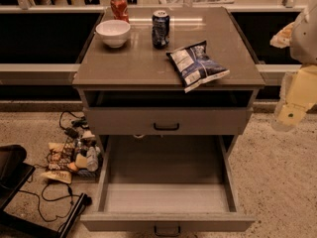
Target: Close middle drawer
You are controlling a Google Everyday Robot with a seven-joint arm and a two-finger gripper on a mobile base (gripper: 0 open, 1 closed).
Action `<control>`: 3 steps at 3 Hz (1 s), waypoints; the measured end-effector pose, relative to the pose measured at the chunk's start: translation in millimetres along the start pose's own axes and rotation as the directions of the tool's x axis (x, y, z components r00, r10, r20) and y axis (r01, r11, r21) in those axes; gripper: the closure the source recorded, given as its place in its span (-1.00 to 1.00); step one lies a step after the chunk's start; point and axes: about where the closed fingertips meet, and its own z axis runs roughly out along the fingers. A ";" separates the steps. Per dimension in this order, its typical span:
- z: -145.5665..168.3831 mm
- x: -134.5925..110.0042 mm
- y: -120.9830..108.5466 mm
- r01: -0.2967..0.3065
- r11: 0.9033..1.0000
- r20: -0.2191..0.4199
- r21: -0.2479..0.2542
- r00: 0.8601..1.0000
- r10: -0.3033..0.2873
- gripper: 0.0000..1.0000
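The middle drawer [166, 221] is pulled far out of the grey-brown cabinet. Its plain flat front lies at the bottom edge of the view with a small dark bar handle [166, 230] at centre. Its long deep box [166, 182] shows nothing inside. Above it, a narrower drawer [166, 121] with its own dark handle stands slightly out under the cabinet top. My gripper [290, 114] hangs at the right edge of the view on the pale arm. It is beside the cabinet's right side, higher than the cabinet top, and apart from both drawers.
On the cabinet top [143, 58] stand a white bowl [113, 32], a red can [119, 6], a dark can [160, 29] and a blue chip bag [196, 64]. Cables and small clutter [72, 155] lie on the floor to the left, next to a black object [12, 170].
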 end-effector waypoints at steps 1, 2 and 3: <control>-2.8 0.1 -2.2 0.001 1.000 0.002 0.012 1.000 -0.001 -1.00; -14.1 0.4 -10.5 0.006 0.998 0.009 0.060 1.000 -0.007 -1.00; 3.8 15.9 1.2 -0.024 0.997 0.061 0.075 0.998 0.019 -0.62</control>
